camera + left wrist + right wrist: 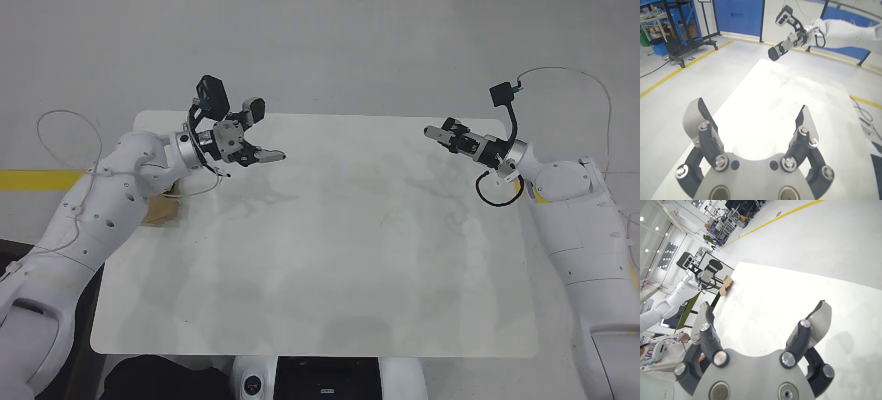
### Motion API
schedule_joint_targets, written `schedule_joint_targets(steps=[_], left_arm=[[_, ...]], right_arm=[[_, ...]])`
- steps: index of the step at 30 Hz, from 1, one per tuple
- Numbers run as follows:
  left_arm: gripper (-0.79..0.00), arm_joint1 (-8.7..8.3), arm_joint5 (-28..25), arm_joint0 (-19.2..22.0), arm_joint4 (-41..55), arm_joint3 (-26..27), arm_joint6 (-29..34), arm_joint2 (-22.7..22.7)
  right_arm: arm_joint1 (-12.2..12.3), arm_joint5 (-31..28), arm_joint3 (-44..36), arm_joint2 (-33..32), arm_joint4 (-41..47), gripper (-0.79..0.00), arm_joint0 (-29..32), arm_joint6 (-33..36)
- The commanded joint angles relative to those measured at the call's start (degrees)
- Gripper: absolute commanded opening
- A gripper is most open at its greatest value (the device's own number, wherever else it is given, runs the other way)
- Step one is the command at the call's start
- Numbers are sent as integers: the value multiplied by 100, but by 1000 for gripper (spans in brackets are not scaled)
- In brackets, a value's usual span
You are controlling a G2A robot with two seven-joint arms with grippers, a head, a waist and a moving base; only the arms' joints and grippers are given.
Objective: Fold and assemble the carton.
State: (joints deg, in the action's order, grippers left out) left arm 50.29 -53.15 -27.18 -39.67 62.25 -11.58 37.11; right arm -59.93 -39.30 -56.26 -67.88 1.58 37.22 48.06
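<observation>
Sitting at the left edge of the table (330, 300) in the top view, partly under the left arm, the brown carton (160, 210) touches neither gripper, while the left gripper (262, 132) at upper left and the right gripper (437, 132) at upper right both have fingers spread wide, holding nothing.

The carton (160, 208) sits at the table (330, 260)'s left edge.
</observation>
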Motion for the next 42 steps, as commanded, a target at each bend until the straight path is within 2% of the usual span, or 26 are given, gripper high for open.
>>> schedule_joint_targets(steps=[1,5,9,13,20,28,31,42], left_arm=[[0,-21,-163,-108,569,-47,97,106],[0,-100,-485,-341,1680,-207,451,334],[0,-208,-485,-634,2812,-247,794,569],[0,-354,-485,-890,3545,-381,1269,871],[0,-557,-485,-1273,4147,-479,1769,1382],[0,-778,-477,-2013,5229,-473,2050,2058],[0,-854,-387,-2217,5366,-533,2170,2308],[0,-1014,-80,-2915,6417,-492,2800,2981]], right_arm=[[0,0,0,0,0,0,0,0],[0,0,0,0,0,0,0,0],[0,0,0,0,0,0,0,0],[0,0,0,0,0,0,0,0],[0,0,0,0,0,0,0,0],[0,0,0,0,0,0,0,0],[0,0,0,0,0,0,0,0],[0,0,0,0,0,0,0,0]])
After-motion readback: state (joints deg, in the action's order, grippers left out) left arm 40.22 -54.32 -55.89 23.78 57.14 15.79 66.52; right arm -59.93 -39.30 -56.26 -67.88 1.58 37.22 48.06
